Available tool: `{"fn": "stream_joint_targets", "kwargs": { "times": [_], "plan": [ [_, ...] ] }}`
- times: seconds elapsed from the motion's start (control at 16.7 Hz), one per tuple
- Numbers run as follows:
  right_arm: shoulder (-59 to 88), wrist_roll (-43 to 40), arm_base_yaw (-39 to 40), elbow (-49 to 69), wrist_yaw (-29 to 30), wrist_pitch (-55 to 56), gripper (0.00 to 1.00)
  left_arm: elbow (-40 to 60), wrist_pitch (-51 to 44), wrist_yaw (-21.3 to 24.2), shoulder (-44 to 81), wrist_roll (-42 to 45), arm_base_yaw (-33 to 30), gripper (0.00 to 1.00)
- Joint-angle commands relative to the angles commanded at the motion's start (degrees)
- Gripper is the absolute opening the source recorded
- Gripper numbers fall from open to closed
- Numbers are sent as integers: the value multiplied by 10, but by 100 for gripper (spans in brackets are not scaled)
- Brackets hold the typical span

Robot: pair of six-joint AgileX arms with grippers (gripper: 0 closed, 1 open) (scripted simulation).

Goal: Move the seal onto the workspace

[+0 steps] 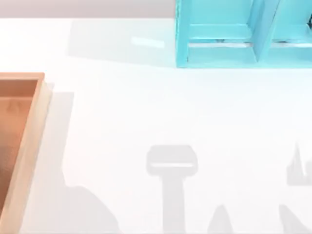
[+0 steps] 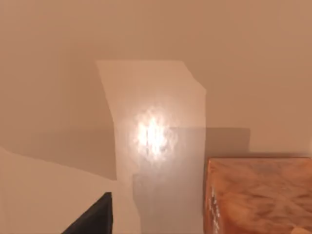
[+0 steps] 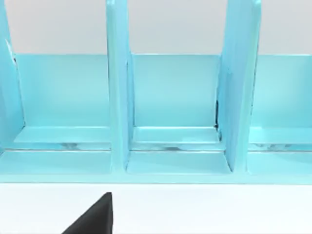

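Note:
The workspace is the broad white tabletop across the top view; arm shadows fall on its near part. In the left wrist view an amber-orange, glossy, grained block lies on a tan surface; it looks like the seal's body, cut off by the picture's edge, and its dark red top is not visible. A black part of my left gripper stands a short way from that block. A black part of my right gripper hangs over the white tabletop in front of the shelf.
A tan wooden tray with a raised rim lies at the table's left edge. A turquoise shelf unit with upright dividers stands at the back right. White tabletop stretches between the two.

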Motion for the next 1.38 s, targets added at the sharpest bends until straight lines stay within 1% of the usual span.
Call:
{"fn": "stream_joint_targets", "kwargs": {
  "times": [0.06,0.84,0.9,1.38],
  "plan": [
    [0,0,0,0,0,0,100,0,0,0,0,0,0,100],
    [0,0,0,0,0,0,100,0,0,0,0,0,0,2],
    [0,0,0,0,0,0,100,0,0,0,0,0,0,0],
    [0,0,0,0,0,0,100,0,0,0,-1,0,-1,0]
  ]
}}
